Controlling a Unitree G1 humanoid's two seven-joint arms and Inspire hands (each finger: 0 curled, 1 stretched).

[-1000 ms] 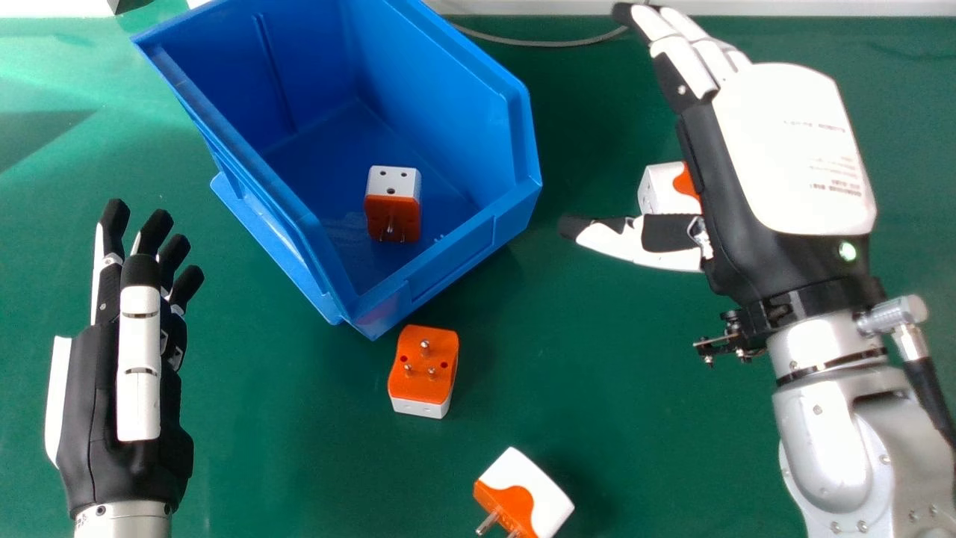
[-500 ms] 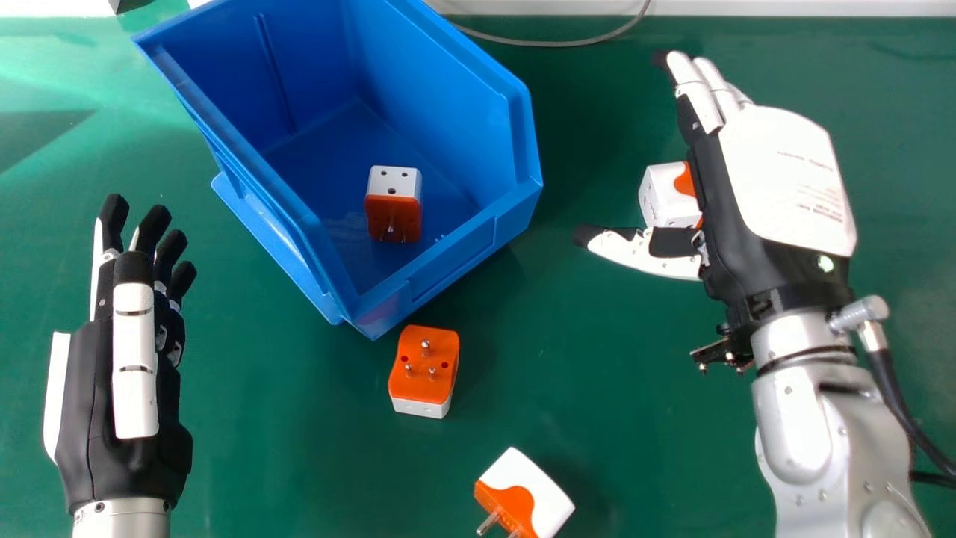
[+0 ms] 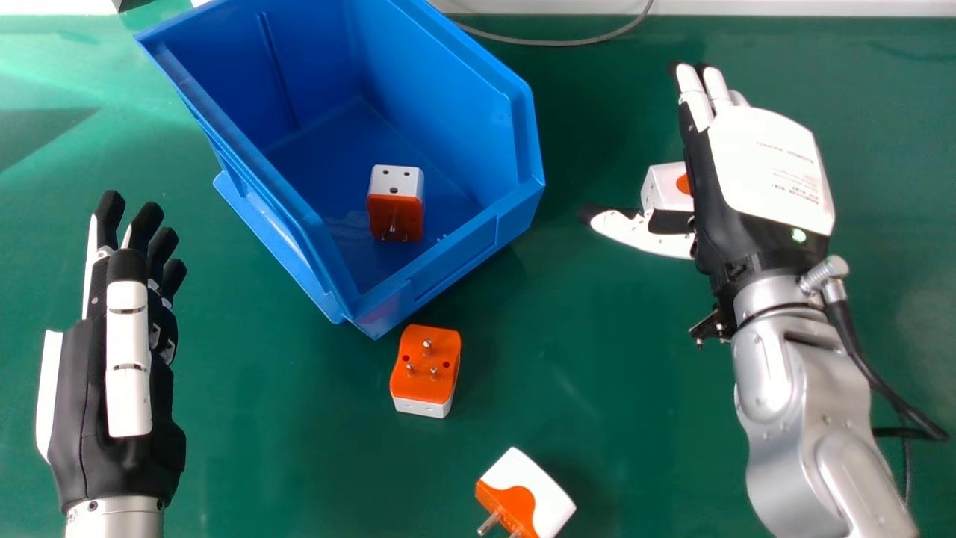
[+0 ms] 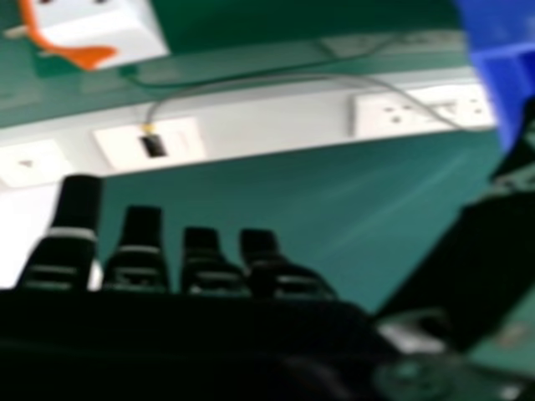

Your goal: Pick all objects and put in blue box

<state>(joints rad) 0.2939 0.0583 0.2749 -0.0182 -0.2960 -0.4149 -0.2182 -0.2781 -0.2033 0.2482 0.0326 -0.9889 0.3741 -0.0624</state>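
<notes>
A green bench [image 3: 597, 336] spreads under everything, with a white strip [image 3: 784, 7] along its far edge and a grey cable [image 3: 567, 42] running beside it; the blue box [image 3: 448, 112] stands on the bench between the hands, and inside it sits one orange-and-white adapter [image 3: 396, 194]; a second adapter [image 3: 426, 366] lies pins up just outside the box's near corner, and a third adapter [image 3: 526, 486] lies tilted nearer the robot, its pins pointing down and left in the head view; the right hand [image 3: 769, 172] is to the right of the box, over part of a fourth adapter [image 3: 665, 187], its fingers [image 3: 693, 97] straight and its thumb spread wide towards the box; whether it touches that adapter, I cannot tell; the left hand [image 3: 78, 418] is left of the box, its fingers loosely extended, holding nothing.
</notes>
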